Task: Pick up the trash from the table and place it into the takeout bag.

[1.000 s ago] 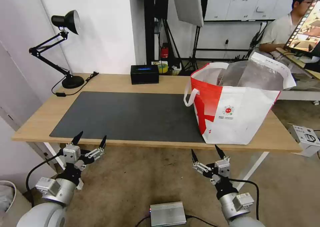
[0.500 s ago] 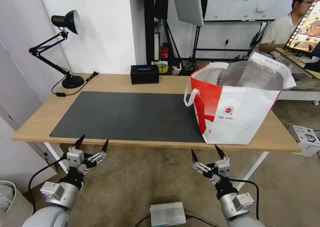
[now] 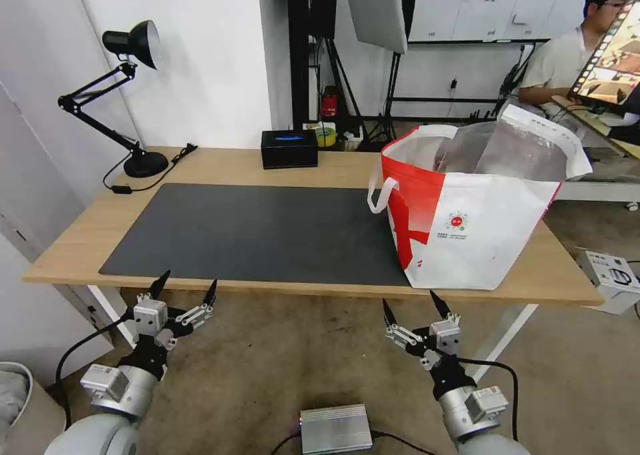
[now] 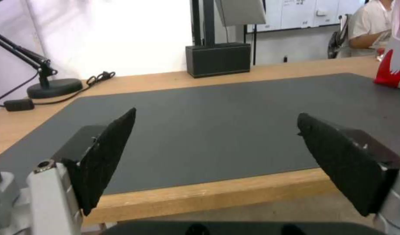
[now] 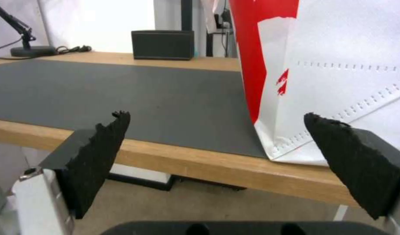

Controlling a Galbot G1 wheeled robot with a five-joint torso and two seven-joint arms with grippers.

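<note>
task looks at its end, judging by the bare dark grey mat (image 3: 260,231): no trash left on the table (image 3: 80,241). left gripper (image 3: 186,285) and right gripper (image 3: 411,306) parked below the near edge, both spread and empty. ahead of the right gripper, almost touching its view, stands the takeout bag (image 3: 467,231): smooth woven white-and-red sides, crinkled silver foil lining, soft loop handle. next, probably nothing but holding off.

Bright, even room light with soft shadows. The wall (image 4: 121,36) beyond the left tool (image 4: 215,130) blows out white. Head view bows at the edges; wrist views look soft.
</note>
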